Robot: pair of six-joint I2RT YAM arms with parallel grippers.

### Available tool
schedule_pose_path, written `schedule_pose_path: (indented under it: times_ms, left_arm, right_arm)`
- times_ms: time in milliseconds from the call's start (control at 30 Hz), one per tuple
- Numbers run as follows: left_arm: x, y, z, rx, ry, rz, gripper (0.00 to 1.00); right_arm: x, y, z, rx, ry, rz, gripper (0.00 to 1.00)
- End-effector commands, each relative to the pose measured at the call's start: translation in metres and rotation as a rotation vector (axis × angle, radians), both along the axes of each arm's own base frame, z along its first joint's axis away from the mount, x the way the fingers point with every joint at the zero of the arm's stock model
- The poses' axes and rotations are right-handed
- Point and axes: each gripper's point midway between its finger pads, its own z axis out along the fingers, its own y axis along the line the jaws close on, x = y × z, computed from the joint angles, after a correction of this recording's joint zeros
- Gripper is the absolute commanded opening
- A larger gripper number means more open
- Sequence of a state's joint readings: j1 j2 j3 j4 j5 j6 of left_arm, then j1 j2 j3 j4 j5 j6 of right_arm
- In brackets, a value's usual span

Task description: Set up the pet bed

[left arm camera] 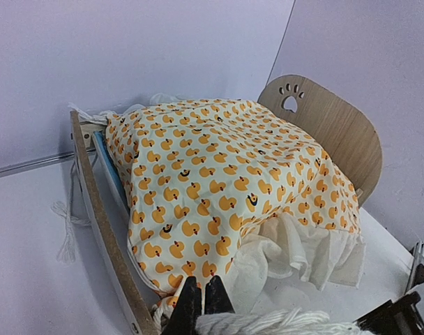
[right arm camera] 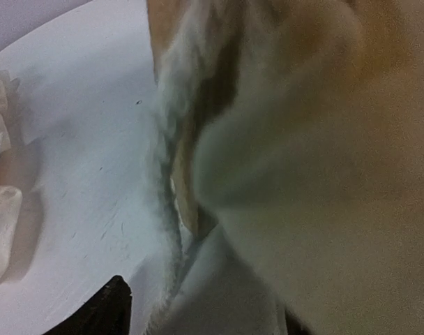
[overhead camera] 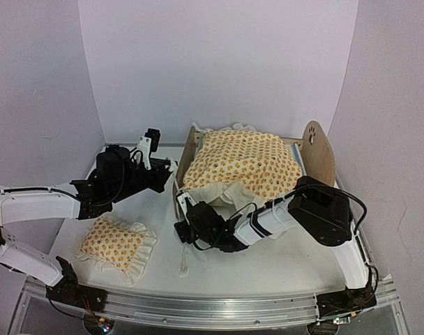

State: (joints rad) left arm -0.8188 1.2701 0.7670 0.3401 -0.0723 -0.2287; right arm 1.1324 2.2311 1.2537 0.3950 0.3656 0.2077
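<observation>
Bed [overhead camera: 316,150] stands on the table [overhead camera: 268,264] under the blanket [overhead camera: 240,164]. I judge it light, stiff plywood, so I'd grip a board edge. Left gripper [left arm camera: 203,292] is clenched; right gripper [overhead camera: 184,208] is released.

White table [overhead camera: 268,272], matte w/ faint scuffs, bare aluminium rail [overhead camera: 212,307] along its near edge. Plain pale lavender-white panels box it in on 3 sides: back wall [overhead camera: 219,63], left wall [overhead camera: 31,91], right wall [overhead camera: 400,91], meeting at the table's far corners. Light even & soft, only weak shadows on the tabletop.
</observation>
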Motion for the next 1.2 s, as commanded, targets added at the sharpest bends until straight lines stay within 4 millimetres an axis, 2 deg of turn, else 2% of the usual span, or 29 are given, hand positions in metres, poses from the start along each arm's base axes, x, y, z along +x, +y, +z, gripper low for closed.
schedule_pose_path:
  times_ms: [0, 100, 233, 333, 433, 533, 667, 800, 833, 1000, 1067, 1167]
  left_arm:
    - [-0.001, 0.004, 0.051, -0.119, -0.073, 0.009, 0.0]
    - [0.003, 0.008, 0.055, -0.119, -0.082, 0.041, 0.0]
    - [0.012, 0.012, 0.071, -0.122, -0.118, 0.094, 0.0]
    - [0.027, 0.022, 0.085, -0.109, -0.159, 0.191, 0.0]
    - [0.047, 0.034, 0.091, -0.061, -0.199, 0.306, 0.0]
    - [0.069, 0.047, 0.092, -0.036, -0.207, 0.398, 0.0]
    - [0.092, 0.08, 0.092, -0.035, -0.221, 0.513, 0.0]
    - [0.11, 0.12, 0.09, -0.039, -0.229, 0.593, 0.0]
    - [0.111, 0.124, 0.091, -0.044, -0.23, 0.593, 0.0]
    - [0.101, 0.127, 0.09, -0.039, -0.238, 0.558, 0.0]
    - [0.087, 0.111, 0.095, -0.073, -0.232, 0.429, 0.0]
    - [0.049, 0.073, 0.098, -0.145, -0.194, 0.128, 0.0]
  right_arm:
    - [0.022, 0.027, 0.028, 0.142, -0.079, -0.068, 0.67]
    - [0.021, 0.027, 0.02, 0.14, -0.051, -0.083, 0.44]
    - [0.007, 0.006, 0.018, 0.126, -0.019, -0.084, 0.09]
    - [-0.007, -0.019, 0.018, 0.112, 0.024, -0.093, 0.0]
    - [-0.018, -0.038, 0.013, 0.083, 0.054, -0.09, 0.0]
    - [-0.022, -0.047, -0.002, 0.011, 0.073, -0.085, 0.0]
    - [-0.022, -0.054, -0.03, -0.073, 0.123, -0.084, 0.0]
    - [-0.02, -0.076, -0.059, -0.101, 0.178, -0.116, 0.0]
    - [-0.02, -0.082, -0.063, -0.114, 0.178, -0.128, 0.0]
    - [-0.025, -0.096, -0.07, -0.145, 0.186, -0.137, 0.0]
    - [-0.029, -0.087, -0.062, -0.119, 0.194, -0.087, 0.0]
    - [-0.034, -0.06, -0.039, -0.043, 0.209, 0.008, 0.0]
